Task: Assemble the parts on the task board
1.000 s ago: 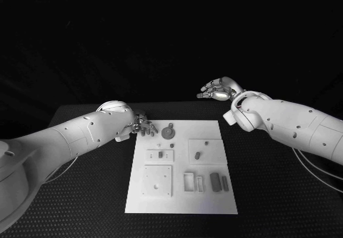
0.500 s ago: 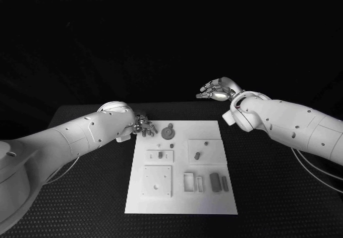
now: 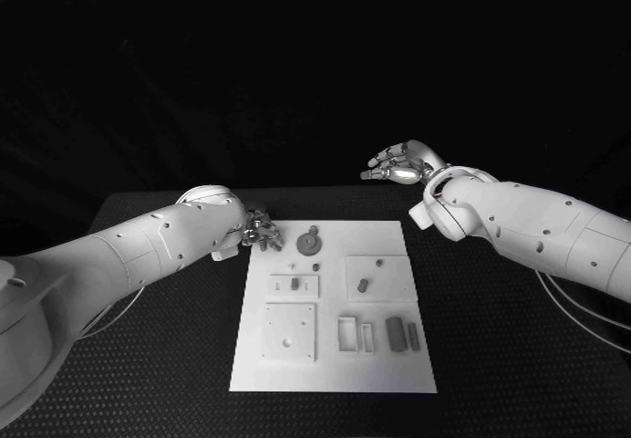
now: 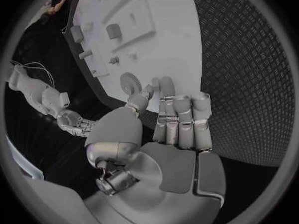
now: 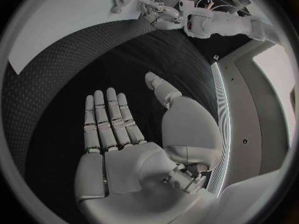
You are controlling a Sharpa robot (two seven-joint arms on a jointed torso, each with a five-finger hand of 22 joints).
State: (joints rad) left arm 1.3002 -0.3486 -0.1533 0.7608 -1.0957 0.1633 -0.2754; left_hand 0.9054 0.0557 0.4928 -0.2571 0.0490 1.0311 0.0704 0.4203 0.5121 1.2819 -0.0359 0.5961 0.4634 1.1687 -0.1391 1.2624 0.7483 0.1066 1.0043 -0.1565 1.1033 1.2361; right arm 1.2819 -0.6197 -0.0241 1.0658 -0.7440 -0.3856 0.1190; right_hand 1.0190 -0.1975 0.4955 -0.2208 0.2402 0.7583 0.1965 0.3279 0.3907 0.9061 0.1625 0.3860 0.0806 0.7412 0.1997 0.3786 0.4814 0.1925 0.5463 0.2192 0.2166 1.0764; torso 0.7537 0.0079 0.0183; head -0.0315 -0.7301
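The left robot hand [image 3: 259, 232] was down at the far left corner of the board [image 3: 334, 365], fingers loosely curled and apart, holding nothing. Over the last second it had stayed in place by the round gear-like part [image 3: 309, 242], which lay just beside its fingertips, apart from them. In the left wrist view the same robot hand [image 4: 168, 134] showed fingers bent at the knuckles, side by side, reaching toward the gear [image 4: 129, 79] without contact.

The remaining parts had not moved: a small peg [image 3: 317, 267] and a short piece [image 3: 363, 286] sat mid-board, and two bars [image 3: 396, 333] lay near the frame [image 3: 347, 334] at the near right. No part appeared seated by the hands yet.

The right robot hand [image 3: 401, 164] had stayed raised beyond the far edge of the worktop [image 3: 500, 356], well apart from the board, flat and open with nothing in it, as the right wrist view [image 5: 118, 134] confirmed.

Assessment: assembly had barely begun; the left hand's position suggested preparation for a grasp of the gear.
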